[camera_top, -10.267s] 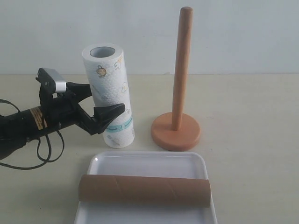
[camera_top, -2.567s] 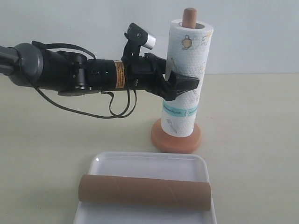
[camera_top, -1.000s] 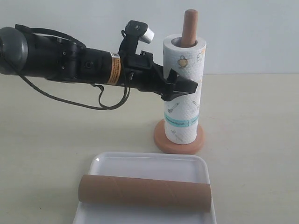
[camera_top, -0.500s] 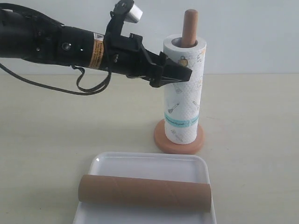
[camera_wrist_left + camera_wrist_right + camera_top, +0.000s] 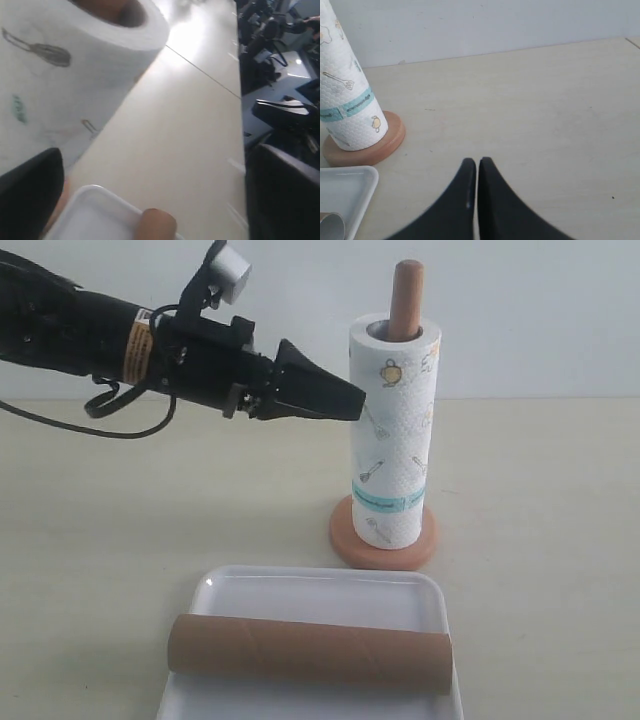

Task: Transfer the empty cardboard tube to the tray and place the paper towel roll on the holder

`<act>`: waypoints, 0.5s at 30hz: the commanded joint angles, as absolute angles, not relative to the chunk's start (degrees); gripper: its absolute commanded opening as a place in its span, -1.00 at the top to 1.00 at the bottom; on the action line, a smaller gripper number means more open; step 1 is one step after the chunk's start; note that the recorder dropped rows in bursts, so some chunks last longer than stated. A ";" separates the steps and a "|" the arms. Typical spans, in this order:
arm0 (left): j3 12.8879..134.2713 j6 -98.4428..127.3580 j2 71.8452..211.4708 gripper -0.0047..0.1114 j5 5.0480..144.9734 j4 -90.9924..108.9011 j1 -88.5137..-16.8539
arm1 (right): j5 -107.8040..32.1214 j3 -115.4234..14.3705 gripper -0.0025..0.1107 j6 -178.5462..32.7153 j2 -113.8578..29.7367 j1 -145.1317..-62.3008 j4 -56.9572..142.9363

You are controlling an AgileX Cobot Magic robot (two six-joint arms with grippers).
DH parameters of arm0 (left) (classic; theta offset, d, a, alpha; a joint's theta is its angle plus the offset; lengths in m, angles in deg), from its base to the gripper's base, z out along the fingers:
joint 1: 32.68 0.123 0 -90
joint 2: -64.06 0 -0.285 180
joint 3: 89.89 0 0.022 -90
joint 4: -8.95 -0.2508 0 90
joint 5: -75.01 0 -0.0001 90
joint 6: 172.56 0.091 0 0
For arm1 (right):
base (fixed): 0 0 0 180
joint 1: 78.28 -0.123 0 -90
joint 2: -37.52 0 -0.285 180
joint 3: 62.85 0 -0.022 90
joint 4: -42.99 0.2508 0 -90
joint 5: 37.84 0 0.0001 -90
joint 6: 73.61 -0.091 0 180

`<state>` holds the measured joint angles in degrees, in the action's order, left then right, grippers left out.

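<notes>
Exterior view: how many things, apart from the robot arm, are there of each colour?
White: 2, the paper towel roll and the tray.
Brown: 2, the empty cardboard tube and the wooden holder.
Total: 4.

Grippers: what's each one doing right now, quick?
Left gripper: open, holding nothing.
Right gripper: closed, empty.

A white printed paper towel roll (image 5: 65, 85) looms close, near a white plastic tray (image 5: 95, 212) corner and a brown cardboard tube (image 5: 156, 225) end.
</notes>
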<state>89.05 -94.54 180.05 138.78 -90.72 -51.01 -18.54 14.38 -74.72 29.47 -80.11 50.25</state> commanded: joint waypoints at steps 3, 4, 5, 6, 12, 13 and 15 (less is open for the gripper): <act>85.33 -95.77 179.56 -0.70 144.97 -90.99 -48.96 | -18.71 14.37 0.93 -74.77 29.74 -79.98 49.80; 84.44 -95.25 179.56 -0.70 144.97 -90.99 -48.56 | -18.71 14.37 0.93 -74.77 29.74 -79.98 49.80; 83.75 -94.61 179.56 -0.70 144.97 -90.99 -48.44 | -18.71 14.37 0.93 -74.77 29.74 -79.98 49.80; 82.93 -94.20 179.56 -0.70 144.97 -90.99 -48.15 | -18.71 14.37 0.93 -74.77 29.74 -79.98 49.80; 79.58 -94.20 179.56 -0.68 144.97 -90.99 -47.56 | -18.71 14.37 0.93 -74.77 29.74 -79.98 49.80; 79.07 -94.20 179.56 -0.64 144.97 -90.99 -47.56 | -18.71 14.37 0.93 -74.77 29.74 -79.98 49.80; 78.31 -94.04 179.26 -0.47 144.97 -90.99 -47.56 | -18.71 14.37 0.93 -74.77 29.74 -79.98 49.80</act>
